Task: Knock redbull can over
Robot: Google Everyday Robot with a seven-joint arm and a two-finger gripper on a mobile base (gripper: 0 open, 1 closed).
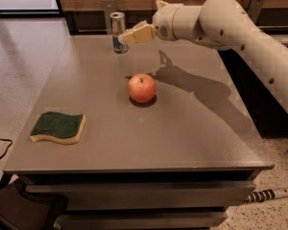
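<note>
On the left, near the front edge of the table (192, 143), we see a green sponge (57, 127) with bare tabletop around it. Farther right, the redbull can (117, 25) stands upright close to the far edge, and the gripper (123, 38) is at its right side, fully open. The apple (142, 88) sits mid-table, nearer than both and well apart from the can, while the arm (221, 18) reaches in from the right above open surface.

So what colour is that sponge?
The sponge is green on top, yellowish beneath, in the camera view; the gripper is by the redbull can.
</note>
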